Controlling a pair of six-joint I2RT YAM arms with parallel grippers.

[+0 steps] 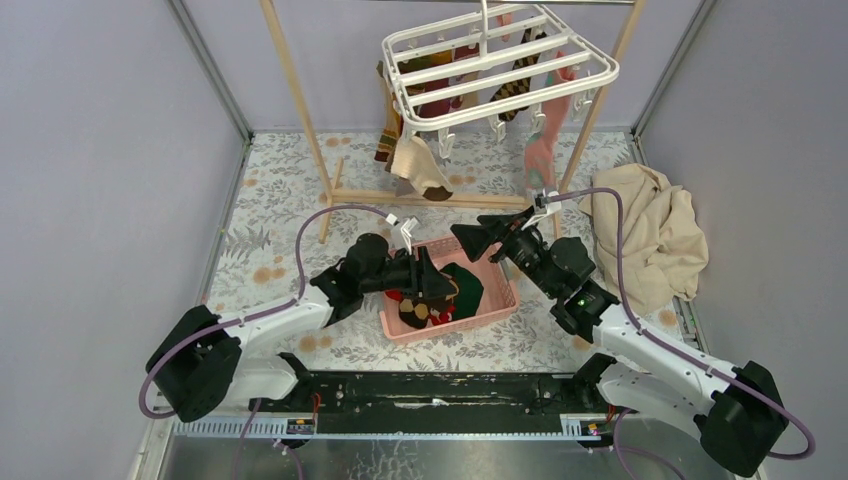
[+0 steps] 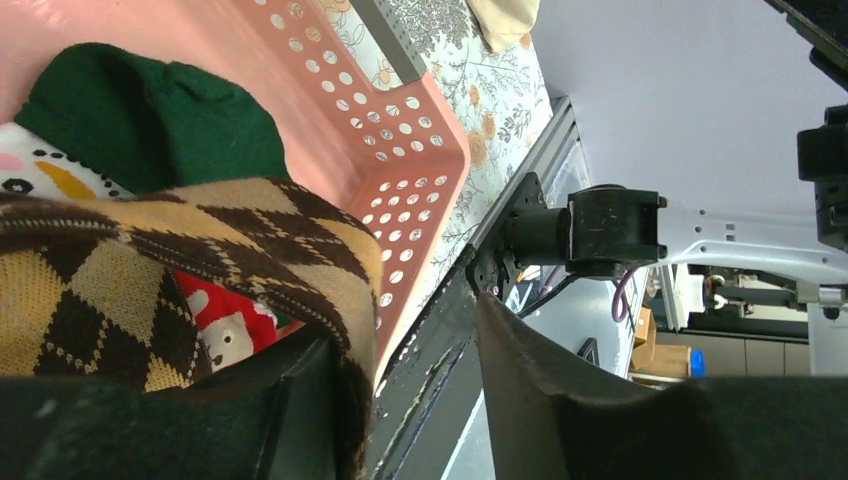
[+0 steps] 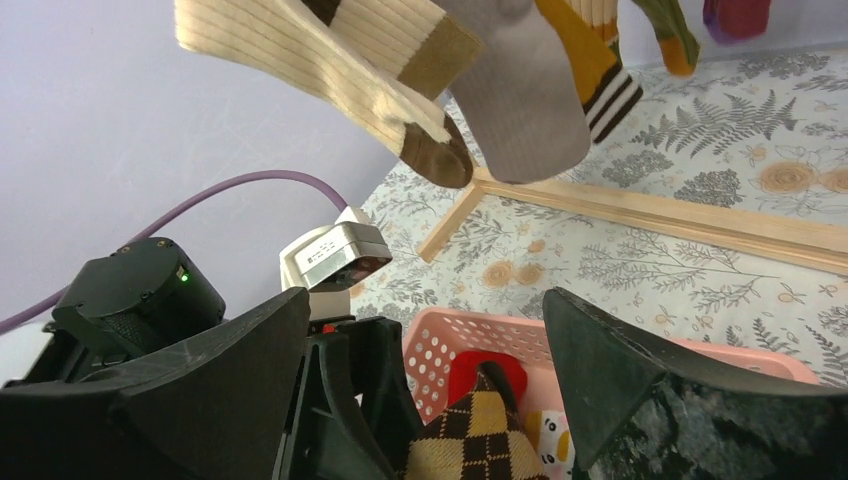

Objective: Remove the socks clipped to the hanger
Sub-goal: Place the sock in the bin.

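Hanging over the pink basket (image 1: 503, 297), your left gripper (image 1: 432, 287) with jaws apart, brown diamond sock (image 2: 230, 230) draped on one finger (image 2: 150, 430), your right gripper (image 1: 483, 232) just beside, jaws wide with nothing in them, more socks (image 1: 420, 165) clipped to the white hanger (image 1: 500, 60) behind.

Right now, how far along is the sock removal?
Done: a green sock, an argyle sock and others lie in the pink basket. In hand: nothing; left gripper open beside the argyle sock, right gripper open. Left: several socks clipped on the hanger.
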